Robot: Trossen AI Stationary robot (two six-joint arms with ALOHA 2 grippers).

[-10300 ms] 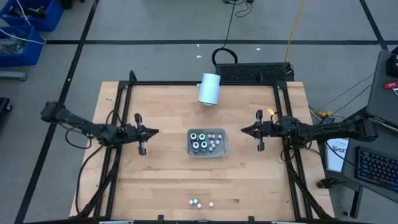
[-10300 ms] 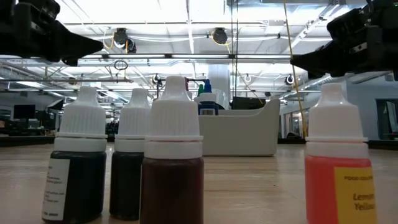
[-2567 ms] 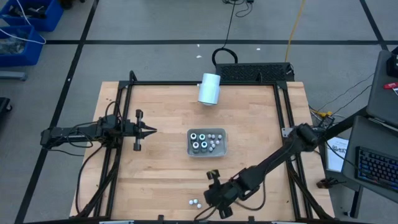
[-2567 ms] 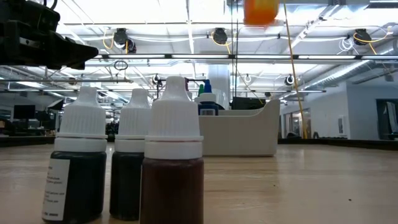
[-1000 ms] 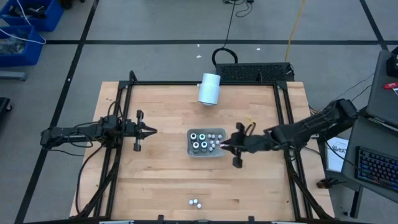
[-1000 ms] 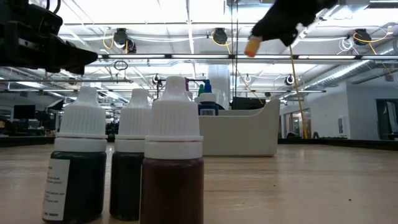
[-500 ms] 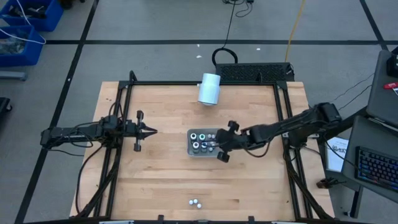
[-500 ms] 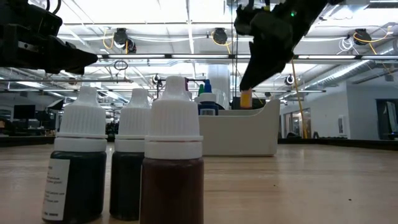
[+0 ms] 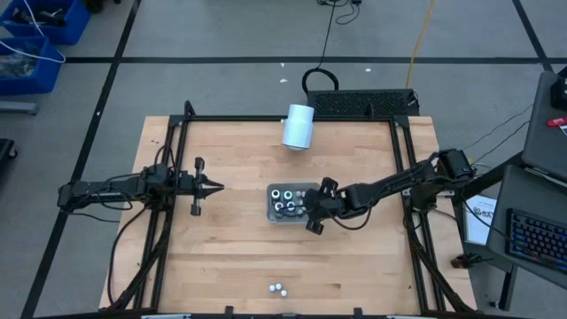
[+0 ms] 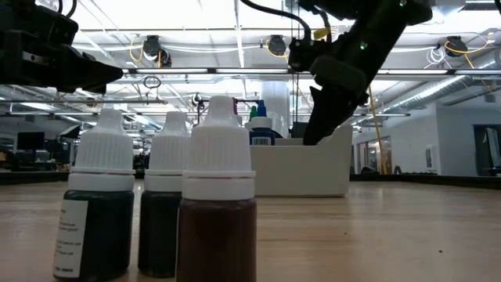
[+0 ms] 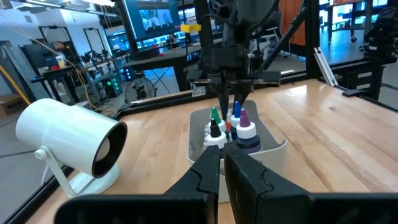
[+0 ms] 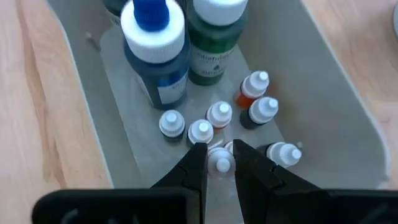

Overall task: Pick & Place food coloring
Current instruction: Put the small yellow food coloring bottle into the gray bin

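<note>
Closest to the front edge of the table [image 9: 230,266], well short of the grey tray [image 9: 316,215], three small food coloring bottles [image 10: 218,196] stand in a tight cluster, white caps on dark bodies; from above they show only as little white dots [image 9: 278,288].

Farther in, at the middle of the table, sits the tray itself. The right hand [image 9: 310,206] has reached down into the tray's right half, its arm stretching in from the right side of the table. Its fingers [image 12: 193,167] are pinched narrow around the white cap of one tiny bottle [image 12: 220,161], which is down among the other small white-capped bottles [image 12: 219,114] on the tray floor. One of those has an orange body [image 12: 249,91], and another lies on its side [image 12: 283,152]. Just beyond them in the tray stand the larger bottles, a blue one [image 12: 155,53] and a green one [image 12: 214,37] side by side.

The left hand [image 9: 215,187] hangs well to the left of the tray, pointing toward it, its fingers [image 11: 205,171] drawn almost together on nothing.

Behind the tray, near the far edge of the table, a large white cylinder [image 9: 299,127] lies on its stand.
</note>
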